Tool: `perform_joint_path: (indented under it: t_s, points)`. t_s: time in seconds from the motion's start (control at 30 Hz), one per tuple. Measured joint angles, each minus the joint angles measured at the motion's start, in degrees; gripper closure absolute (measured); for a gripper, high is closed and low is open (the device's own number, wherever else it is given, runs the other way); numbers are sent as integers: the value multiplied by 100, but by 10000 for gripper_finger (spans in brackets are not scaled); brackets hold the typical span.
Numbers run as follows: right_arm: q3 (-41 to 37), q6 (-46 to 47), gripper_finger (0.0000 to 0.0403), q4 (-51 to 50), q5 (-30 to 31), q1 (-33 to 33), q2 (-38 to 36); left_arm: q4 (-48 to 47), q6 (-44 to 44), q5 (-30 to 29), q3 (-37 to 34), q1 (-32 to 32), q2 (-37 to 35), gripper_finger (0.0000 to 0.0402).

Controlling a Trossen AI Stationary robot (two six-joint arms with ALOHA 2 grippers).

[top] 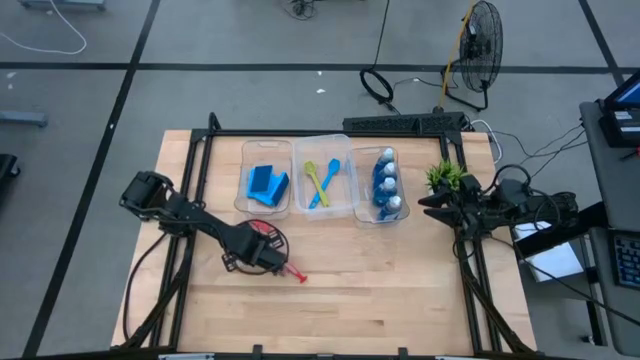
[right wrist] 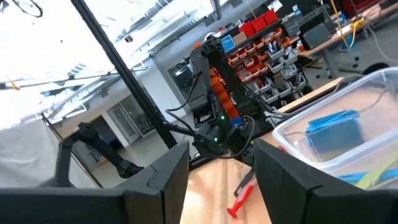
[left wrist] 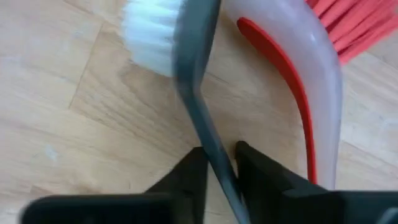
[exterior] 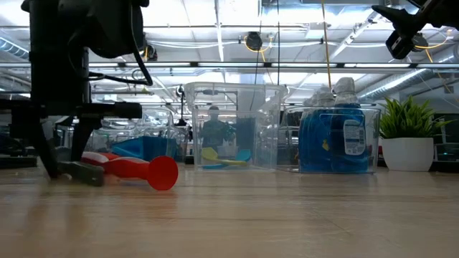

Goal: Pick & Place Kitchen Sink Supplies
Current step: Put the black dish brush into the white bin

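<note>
1. The left gripper point(left wrist: 219, 163) is low over the table's near-left part, its fingers narrowed around the thin grey handle of the grey brush point(top: 293, 273); whether they press it yet, I cannot tell.
2. The brush lies flat on the wood, white bristles point(left wrist: 151, 32) ahead of the fingers.
3. The right gripper point(right wrist: 221, 168) hangs partly open and empty at the table's right edge, near the plant point(top: 445, 175).
4. Three bins point(top: 324, 144) at the far side hold sponges point(top: 266, 184), two spoons point(top: 320, 183) and bottles point(top: 386, 183).
</note>
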Motion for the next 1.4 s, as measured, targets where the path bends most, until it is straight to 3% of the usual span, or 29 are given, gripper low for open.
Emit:
perform_joint_path:
  t_s: [0.17, 0.4, 0.67, 0.83, 0.97, 1.07, 1.13, 1.23, 1.4]
  points:
    - [0, 341, 236, 0, 4, 0, 2, -8, 17, -63, -6, -166, -91, 381]
    - [0, 348, 236, -1, 9, 0, 1, -4, 13, 369, 1, -439, -504, 377]
    - [0, 348, 236, -2, 15, 0, 2, -712, -12, -15, 599, -944, -1163, 381]
    - [0, 348, 236, -4, 18, 0, 2, -1152, 597, -1196, 1180, -1364, -1559, 381]
    - [0, 348, 236, -4, 20, 0, 2, -963, 1882, -3133, 1413, -1738, -1760, 381]
    - [0, 348, 236, -7, 20, 0, 2, -235, 3353, -4545, 1414, -1955, -1812, 381]
    - [0, 348, 236, -7, 22, 0, 2, 318, 4293, -5164, 1414, -2055, -1812, 381]
    - [0, 348, 236, -7, 22, 0, 2, 941, 5212, -5537, 1414, -2146, -1814, 381]
    - [0, 301, 236, -9, 22, 0, 2, 2097, 6807, -5640, 1414, -2179, -1812, 381]
